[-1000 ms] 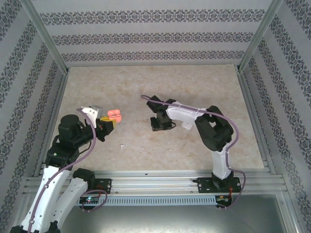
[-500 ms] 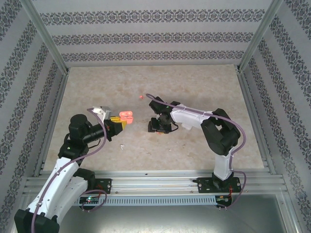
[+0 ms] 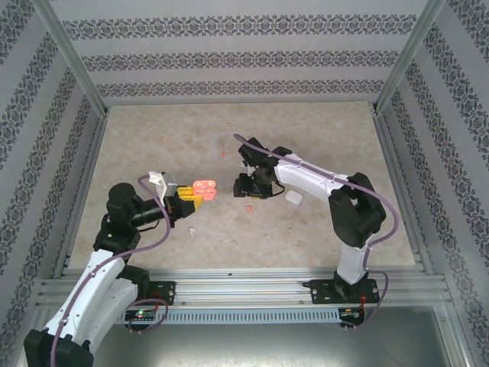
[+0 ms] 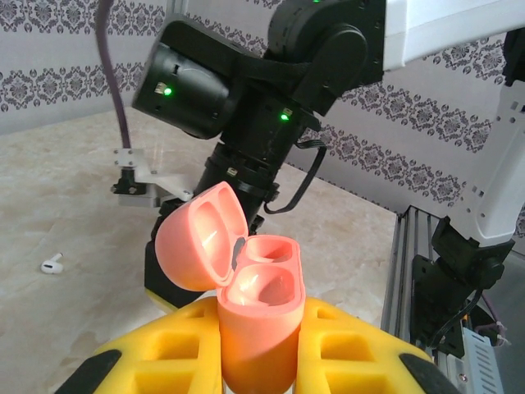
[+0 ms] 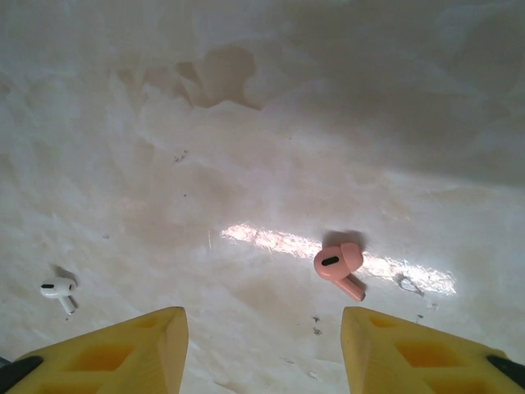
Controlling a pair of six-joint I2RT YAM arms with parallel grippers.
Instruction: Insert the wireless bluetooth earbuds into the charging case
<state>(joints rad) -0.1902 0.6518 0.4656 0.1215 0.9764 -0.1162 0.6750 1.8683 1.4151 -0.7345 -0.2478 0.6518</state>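
Nearest the arm bases, a white earbud (image 3: 192, 229) lies loose on the table (image 3: 321, 138), untouched. Just beyond it, the left gripper (image 3: 187, 200) is clamped on the coral charging case (image 4: 261, 328), holding it upright above the table with the lid (image 4: 201, 238) swung back. In the left wrist view both wells look empty, so no earbud appears to be seated yet.

The step in hand looks like loading the first coral earbud into that open case. One coral earbud (image 5: 338, 264) lies flat on the table with its stem pointing toward the camera. The right gripper (image 5: 262, 328) hangs over it with its jaws parted at a middling width and nothing between them. The earbud is below and ahead of the fingertips, off toward the finger on the right of that view, and clear of both pads. In the top view it sits just nearer than the right gripper, beside the held case.

The next move probably calls for the right gripper to centre over this earbud, come down and pinch its small rounded body. It would then have to turn the earbud stem-down to drop into a well. Being so small and smooth, it may slide or flip when squeezed.

Farthest away, a second coral earbud (image 3: 222, 153) lies well apart from both grippers.
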